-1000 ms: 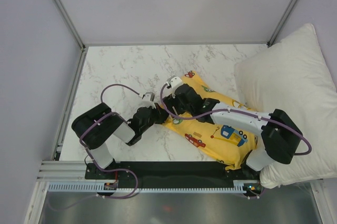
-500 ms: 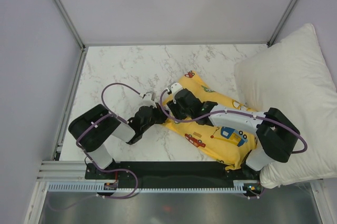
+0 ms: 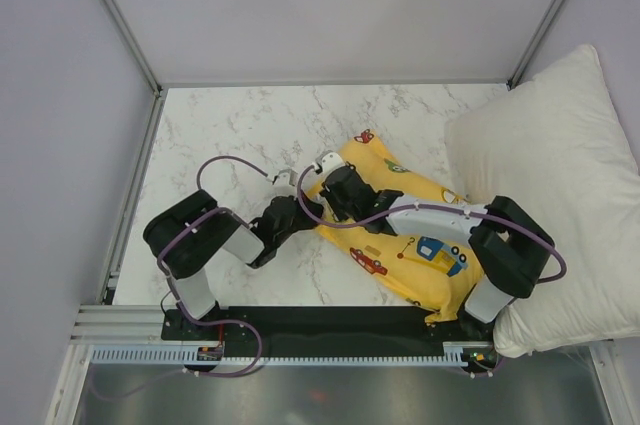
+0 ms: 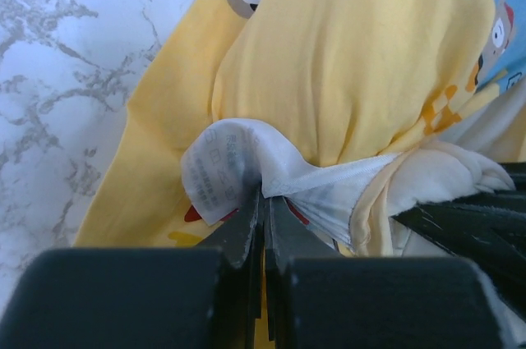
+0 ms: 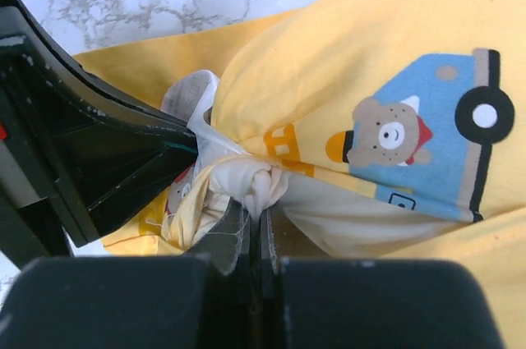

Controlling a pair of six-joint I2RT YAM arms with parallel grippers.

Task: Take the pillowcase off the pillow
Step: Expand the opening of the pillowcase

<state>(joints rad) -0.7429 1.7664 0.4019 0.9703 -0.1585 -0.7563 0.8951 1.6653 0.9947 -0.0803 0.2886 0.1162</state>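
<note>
Starting at the left of the marble table [image 3: 230, 135]: the left gripper [image 4: 261, 198] hasn't changed at all. Its jaws are pressed tight together on a fold of white cloth right next to a white care label [image 4: 215, 172]. That cloth looks like the turned-out hem of the pillowcase [image 3: 405, 270], since the print faintly shows through it.

The real news is just to the right of that. A second ago the right gripper [image 5: 253, 216] was wide open over the case's mouth. Now it has snapped closed on a little scrunched knob of cream fabric, which is almost certainly a corner of the pillow [image 5: 251, 178] poking out of the opening. The two grippers sit just beside each other at the left, far end of the bundle. The rest of the pillow is hidden inside the yellow case, which lies diagonally across the middle of the table and runs toward the near right.

So each arm probably has its own layer now, case on the left and pillow on the right. That's the setup needed for pulling them apart. The risk is that the right pinch is small and could slip.

Far right, the big white pillow [image 3: 550, 165] just sits there, touching the case's end.
</note>
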